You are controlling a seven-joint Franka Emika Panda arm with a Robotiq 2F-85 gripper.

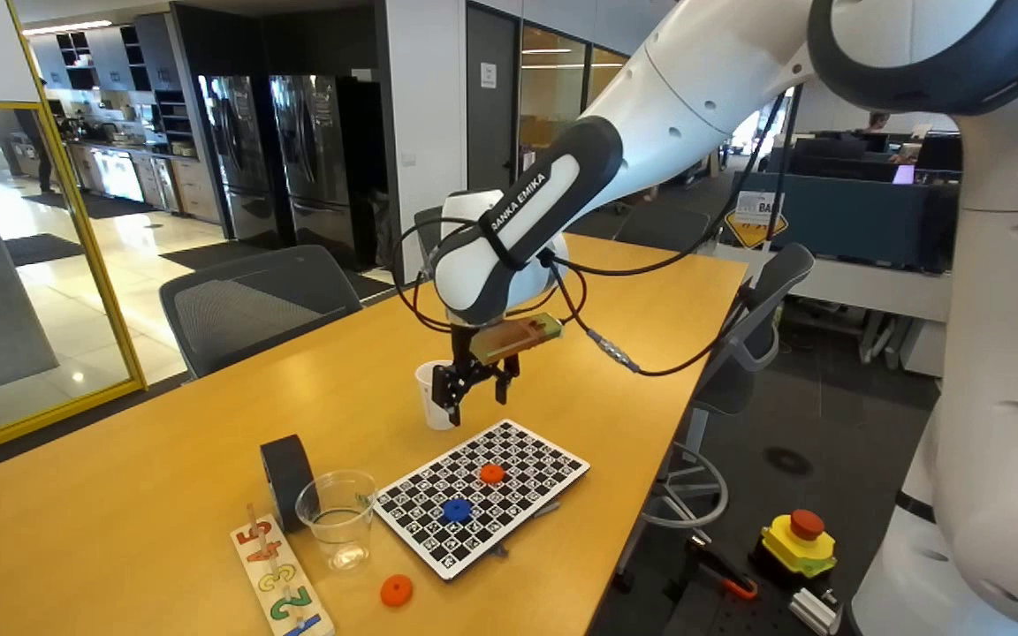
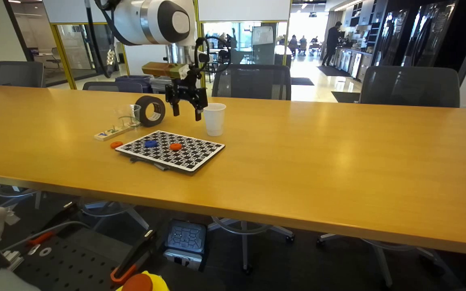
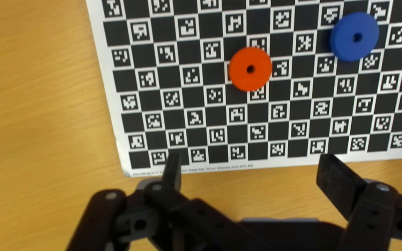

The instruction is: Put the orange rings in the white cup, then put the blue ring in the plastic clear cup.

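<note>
Orange rings (image 1: 492, 474), two in sight, lie apart from the white cup (image 2: 215, 120) as the black gripper (image 3: 251, 177) hangs above an office table (image 2: 318, 161), its fingers spread wide. The cup stands upright just beside the gripper; whether they touch cannot be told. Near both rests a marker board (image 1: 496, 514) in black and white checks, bearing one orange ring and, apart from it, the blue ring (image 3: 345, 39). The second orange ring (image 1: 397, 590) lies on the table near the board, close to the upright plastic clear cup (image 1: 338, 523). Just beside that cup, a roll of dark tape (image 2: 160, 108) stands on edge and a wooden strip (image 1: 284, 565) shows coloured numerals 1 to 5. Farther out, a white Franka Emika arm (image 1: 695, 79) extends over the table, mesh-backed chairs (image 2: 253, 83) line it, and in an exterior view a person (image 2: 332, 42) in dark clothing stands near a kitchen counter (image 2: 350, 60).
</note>
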